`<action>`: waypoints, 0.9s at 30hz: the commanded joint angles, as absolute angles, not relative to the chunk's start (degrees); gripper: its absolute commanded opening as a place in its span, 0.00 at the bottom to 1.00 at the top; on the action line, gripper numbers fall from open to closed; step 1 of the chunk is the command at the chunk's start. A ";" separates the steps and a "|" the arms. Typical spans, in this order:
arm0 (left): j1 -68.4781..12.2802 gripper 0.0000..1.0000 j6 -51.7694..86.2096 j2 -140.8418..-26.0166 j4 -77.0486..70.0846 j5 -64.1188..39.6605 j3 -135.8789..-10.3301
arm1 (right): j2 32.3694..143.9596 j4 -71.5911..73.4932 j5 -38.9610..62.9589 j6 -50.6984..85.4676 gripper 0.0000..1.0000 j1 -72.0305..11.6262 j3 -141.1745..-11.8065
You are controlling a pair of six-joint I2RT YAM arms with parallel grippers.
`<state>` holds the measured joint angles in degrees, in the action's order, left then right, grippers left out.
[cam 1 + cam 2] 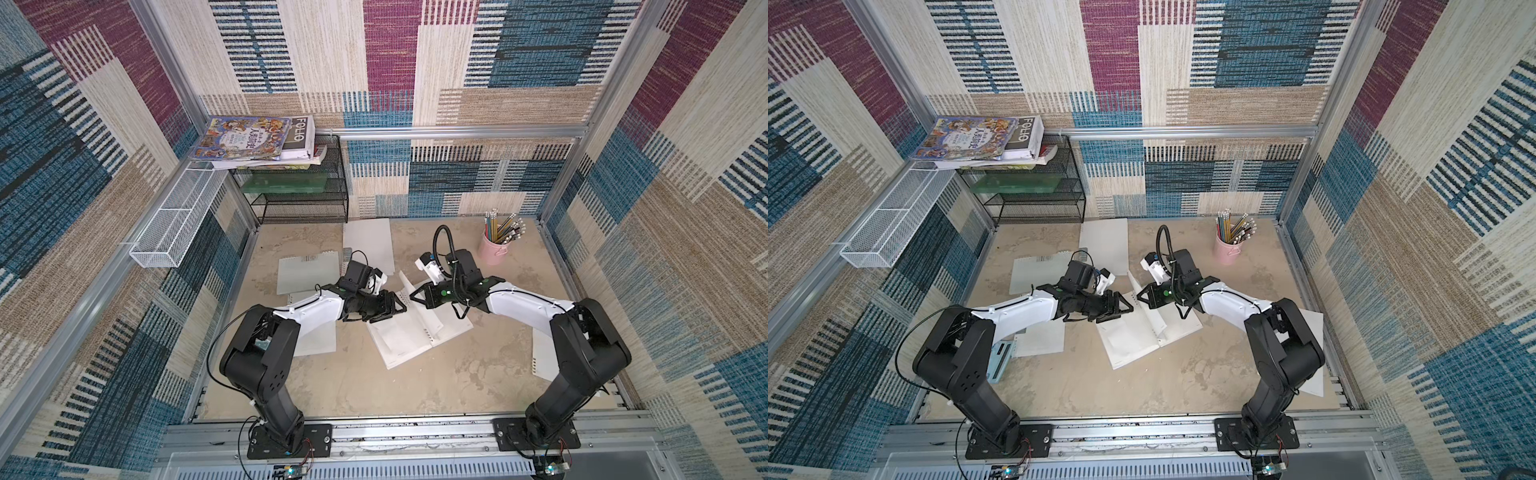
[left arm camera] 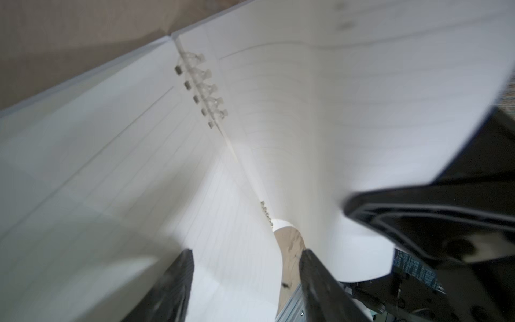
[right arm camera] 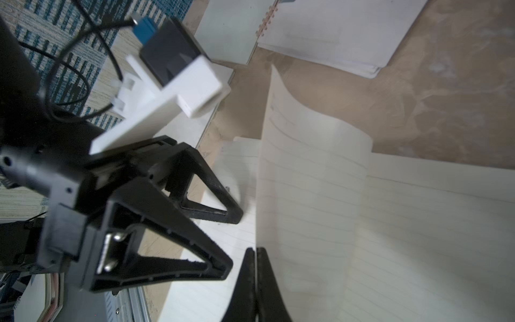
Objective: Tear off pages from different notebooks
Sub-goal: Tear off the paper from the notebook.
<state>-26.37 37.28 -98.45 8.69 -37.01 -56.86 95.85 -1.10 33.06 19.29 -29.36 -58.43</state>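
"Fingers first: what are the right ones doing?"

"The right fingers (image 3: pixel 246 281) are clamping flat together on the near edge of one page (image 3: pixel 312 195). They are lifting it so it is curling up off the open notebook (image 1: pixel 415 336) at the centre of the desk (image 1: pixel 415 395)."

"And the left?"

"The left fingers (image 2: pixel 175 284) are standing apart, gripping nothing. They are moving just over the notebook's 9 o'clock half, beside the binding (image 2: pixel 200 89). I am judging that they are closing as they come in to grip. Whether they are touching the paper, I cannot tell."

"Is the page coming free?"

"How much of its bound edge is loose, I cannot tell."

"What is lying further out?"

"A closed notebook (image 1: pixel 307 274) is waiting at 10 o'clock and a second notebook (image 1: pixel 370 243) at 12. A loose page (image 1: pixel 542 355) is lying at 4 o'clock beside the right arm (image 1: pixel 582 332), probably parked clear of the tearing. The pencil cup (image 1: pixel 492 249) is standing at 1 o'clock."
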 commanded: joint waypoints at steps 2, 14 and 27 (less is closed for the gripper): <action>-27.45 0.55 36.89 -101.57 8.10 -37.23 -58.06 | 94.72 -1.14 32.84 19.86 0.00 -27.32 -57.59; -26.66 0.07 41.61 -116.85 14.77 -33.66 -66.11 | 91.52 -8.75 35.09 4.50 0.00 -28.87 -57.86; -23.24 0.06 46.76 -121.46 17.76 -29.95 -68.74 | 90.32 -19.00 20.95 -17.31 0.00 -41.85 -58.69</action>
<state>-24.27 44.88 -120.11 10.15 -45.50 -69.63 90.19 -15.09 22.63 -8.99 -40.42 -58.70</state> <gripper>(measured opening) 0.060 0.049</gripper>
